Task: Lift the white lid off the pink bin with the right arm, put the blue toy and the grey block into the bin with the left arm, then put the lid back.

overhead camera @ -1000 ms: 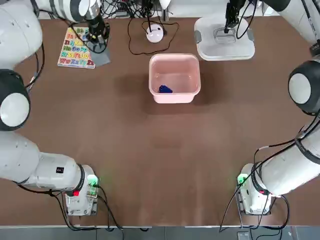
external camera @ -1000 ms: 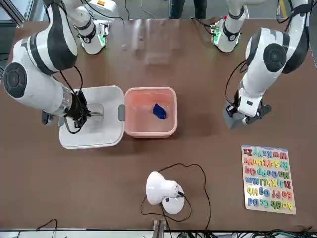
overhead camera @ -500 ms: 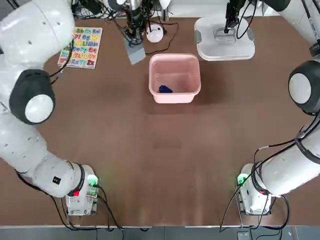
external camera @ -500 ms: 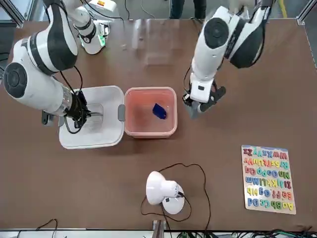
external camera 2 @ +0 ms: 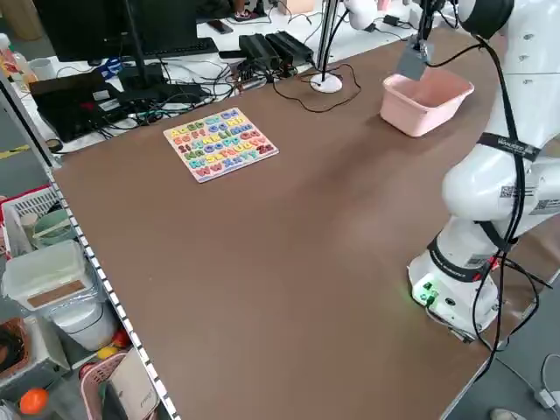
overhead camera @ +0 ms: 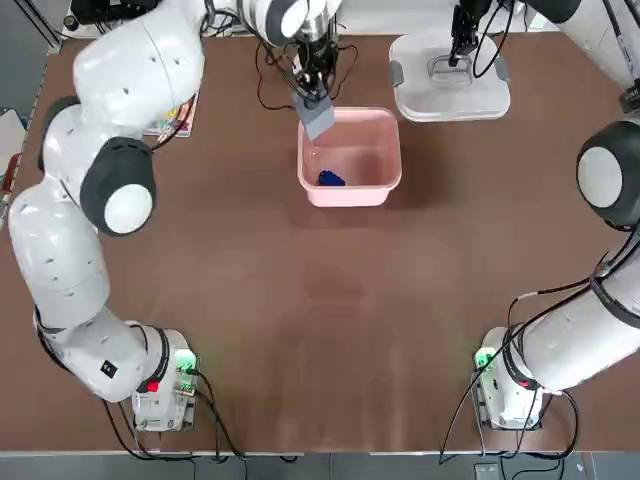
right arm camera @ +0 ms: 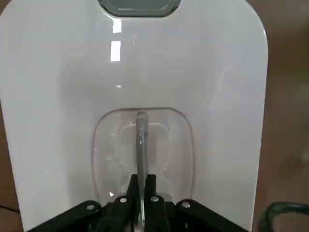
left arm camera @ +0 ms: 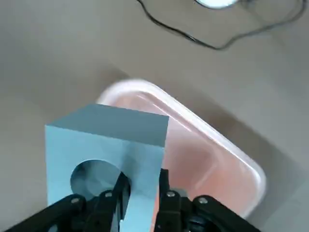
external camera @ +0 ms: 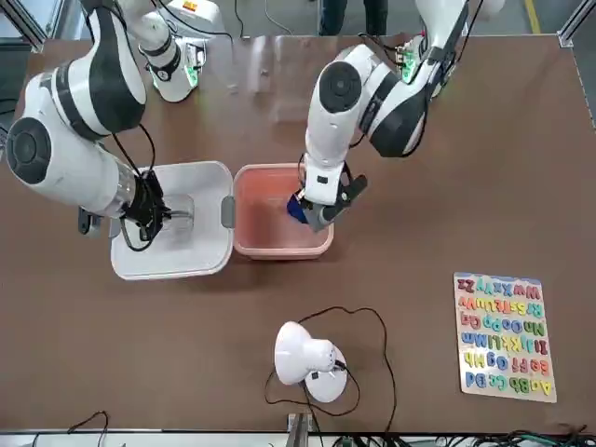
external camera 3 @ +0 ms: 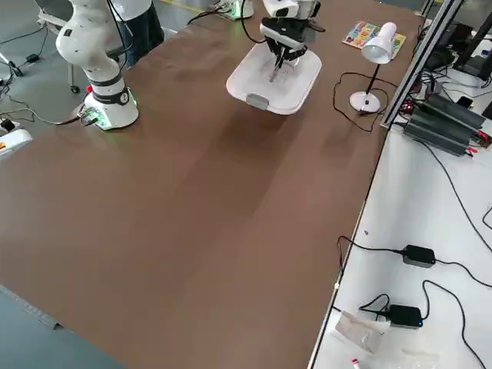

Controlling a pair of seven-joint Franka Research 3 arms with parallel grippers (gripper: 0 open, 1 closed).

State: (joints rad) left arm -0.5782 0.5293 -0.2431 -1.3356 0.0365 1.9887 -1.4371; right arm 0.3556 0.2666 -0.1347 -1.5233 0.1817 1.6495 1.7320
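Clock directions: seen from above the robot, from the bin's centre; 12 is away from the robot.
Left gripper (left arm camera: 144,186): over the bin's 11 o'clock corner, pinching one wall of the grey block.
Left fingers (left arm camera: 164,193): slightly apart, with the block's wall between them; one reaches into the round hole, the other lies along the outside.
Grey block (left arm camera: 108,140): held in the air; smooth matte cube, flat faces, crisp edges, round hole.
Pink bin (overhead camera: 376,150): on the surface (overhead camera: 300,300); rounded-square plastic tub, glossy translucent walls, smooth rolled rim, open top.
Blue toy (overhead camera: 331,178): inside the bin, toward 7 o'clock; small, deep blue, irregular outline.
Right gripper (right arm camera: 142,186): over the lid, at 2 o'clock from the bin.
Right fingers (right arm camera: 150,186): nearly together, squeezed on the lid's thin upright handle (right arm camera: 141,140).
White lid (overhead camera: 480,95): held in the air at 2 o'clock, beside the bin; rounded-square glossy plastic, clear recessed centre, grey side clips (right arm camera: 140,7).
Lamp (external camera: 303,354): at 11 o'clock, past the bin; smooth white shade, round base, thin dark cable (external camera: 393,372) looping around it.
Letter board (external camera: 505,337): between 9 and 10 o'clock, well apart from the bin; flat rectangle with rows of coloured letters.
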